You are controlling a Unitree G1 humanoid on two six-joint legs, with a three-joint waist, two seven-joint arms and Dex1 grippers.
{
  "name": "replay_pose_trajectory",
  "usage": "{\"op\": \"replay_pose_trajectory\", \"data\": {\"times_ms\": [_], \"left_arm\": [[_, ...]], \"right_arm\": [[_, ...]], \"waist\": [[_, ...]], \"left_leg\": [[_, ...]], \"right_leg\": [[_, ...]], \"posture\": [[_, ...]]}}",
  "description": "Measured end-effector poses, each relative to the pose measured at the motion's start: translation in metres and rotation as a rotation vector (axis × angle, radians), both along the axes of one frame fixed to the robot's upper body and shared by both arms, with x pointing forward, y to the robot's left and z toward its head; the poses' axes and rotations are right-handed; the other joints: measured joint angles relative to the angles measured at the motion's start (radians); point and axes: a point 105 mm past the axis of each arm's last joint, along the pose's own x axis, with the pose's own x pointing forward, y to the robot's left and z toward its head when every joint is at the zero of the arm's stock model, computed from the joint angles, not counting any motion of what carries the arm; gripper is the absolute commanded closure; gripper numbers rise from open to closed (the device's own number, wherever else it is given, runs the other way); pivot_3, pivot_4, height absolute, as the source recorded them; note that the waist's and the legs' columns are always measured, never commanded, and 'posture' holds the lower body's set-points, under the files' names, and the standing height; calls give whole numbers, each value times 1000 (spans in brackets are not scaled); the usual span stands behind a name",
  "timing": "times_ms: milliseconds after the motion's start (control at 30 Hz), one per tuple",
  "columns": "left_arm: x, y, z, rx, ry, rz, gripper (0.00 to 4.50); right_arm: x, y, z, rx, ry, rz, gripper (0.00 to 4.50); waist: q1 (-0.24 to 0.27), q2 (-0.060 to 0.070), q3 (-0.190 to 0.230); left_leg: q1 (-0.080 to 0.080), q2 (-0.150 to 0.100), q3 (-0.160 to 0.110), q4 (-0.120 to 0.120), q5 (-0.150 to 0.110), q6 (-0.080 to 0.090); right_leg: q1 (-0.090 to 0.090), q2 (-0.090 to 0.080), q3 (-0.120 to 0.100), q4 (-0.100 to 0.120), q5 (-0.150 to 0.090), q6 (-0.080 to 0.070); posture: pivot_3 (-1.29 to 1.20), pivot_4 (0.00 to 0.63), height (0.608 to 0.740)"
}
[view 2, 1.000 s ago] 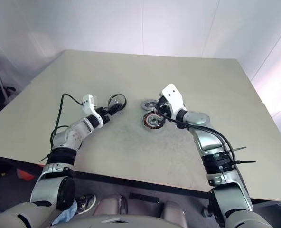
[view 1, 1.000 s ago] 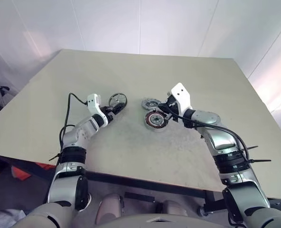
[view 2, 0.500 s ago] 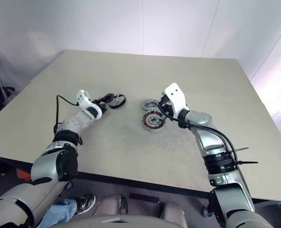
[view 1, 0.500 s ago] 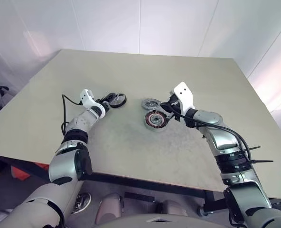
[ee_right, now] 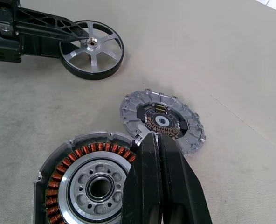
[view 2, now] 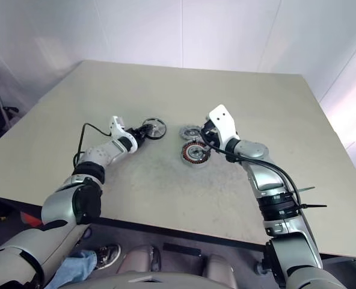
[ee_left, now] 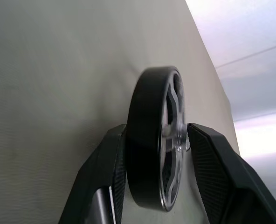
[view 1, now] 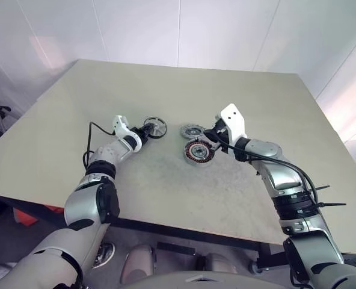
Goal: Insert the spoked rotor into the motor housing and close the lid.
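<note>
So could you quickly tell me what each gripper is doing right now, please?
Left gripper: fingers either side of the spoked rotor, closing on it.
Right gripper: shut, its closed fingers at the rim of the motor housing.

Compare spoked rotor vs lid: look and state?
The spoked rotor has open spokes inside a dark rim; the lid is a closed grey disc with a dark centre. The rotor sits between the left gripper's jaws; the lid lies free. Both are round and on the table.
</note>
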Motion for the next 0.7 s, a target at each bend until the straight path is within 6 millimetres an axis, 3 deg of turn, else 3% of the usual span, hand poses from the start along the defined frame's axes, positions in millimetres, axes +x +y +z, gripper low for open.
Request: {"op": "replay_pose_trajectory", "data": {"times_ms": [67,233,267,533,700], "left_arm": [[-1,0,-1,-3,0,-6,2621],[-3,-2,3,-51,-18,-23,3977],[-3,-2,5,-54,-26,-24,4085],[-10,0,5,-177,-10,-33,4085],[-24,-14,42,-471,-108,-167,4085]], "right_arm": [[0,0,0,-1,-1,-3,4500],[2,-7,3,-7,-10,-25,4500],[3,-8,4,-6,-13,-30,4500],[9,-26,4,-24,-18,-107,4500],[26,-75,-8,-118,14,-323,4500]], "waist": [[0,0,0],[-1,0,0],[-2,0,0],[-3,0,1],[3,-1,2]], "left_leg": [[0,0,0,0,0,0],[1,0,0,0,0,0],[1,0,0,0,0,0],[1,0,0,0,0,0],[0,-1,1,0,2,-3]], "right_leg": [[0,0,0,0,0,0],[1,0,0,0,0,0],[1,0,0,0,0,0],[1,0,0,0,0,0],[0,-1,-1,0,0,0]], "posture": [[0,0,740],[0,0,740],[0,0,740],[0,0,740],[0,0,740]]}}
